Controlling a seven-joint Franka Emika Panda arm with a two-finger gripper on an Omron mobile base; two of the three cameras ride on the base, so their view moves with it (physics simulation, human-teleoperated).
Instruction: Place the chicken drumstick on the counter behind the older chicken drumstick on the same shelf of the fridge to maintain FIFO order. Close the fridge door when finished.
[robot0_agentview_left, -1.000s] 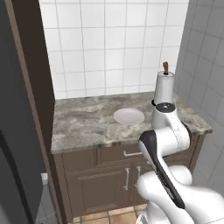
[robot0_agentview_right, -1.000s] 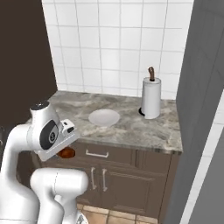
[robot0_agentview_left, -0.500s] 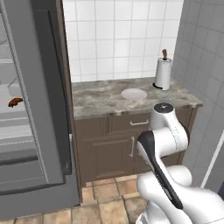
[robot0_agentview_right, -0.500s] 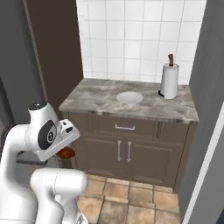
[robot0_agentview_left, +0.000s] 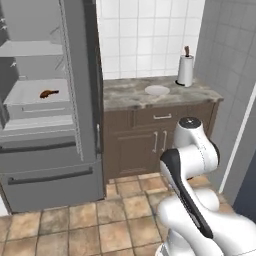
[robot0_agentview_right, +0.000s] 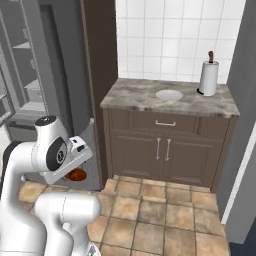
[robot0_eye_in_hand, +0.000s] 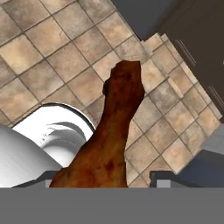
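The chicken drumstick (robot0_eye_in_hand: 113, 131) is a brown piece held between my gripper (robot0_eye_in_hand: 103, 181) fingers; the gripper is shut on it and points down at the tiled floor. In the right base view the drumstick (robot0_agentview_right: 77, 175) hangs under the hand, low and to the left of the cabinets. The fridge (robot0_agentview_left: 50, 150) stands open on the left. The older chicken drumstick (robot0_agentview_left: 48, 93) lies on a pale grey shelf (robot0_agentview_left: 30, 107) inside it. The stone counter (robot0_agentview_left: 135, 95) is to the right of the fridge, well away from my gripper.
A white dish (robot0_agentview_left: 157, 90) and a paper towel roll (robot0_agentview_left: 185, 69) stand on the counter. The open fridge door (robot0_agentview_left: 80, 75) juts out between the fridge interior and the counter. A grey wall (robot0_agentview_left: 235, 100) bounds the right. Brown tiled floor (robot0_agentview_left: 100, 220) lies ahead.
The whole view has shifted: the base has backed away from the counter and turned left, bringing the open fridge into sight. The drumstick stays in my gripper.
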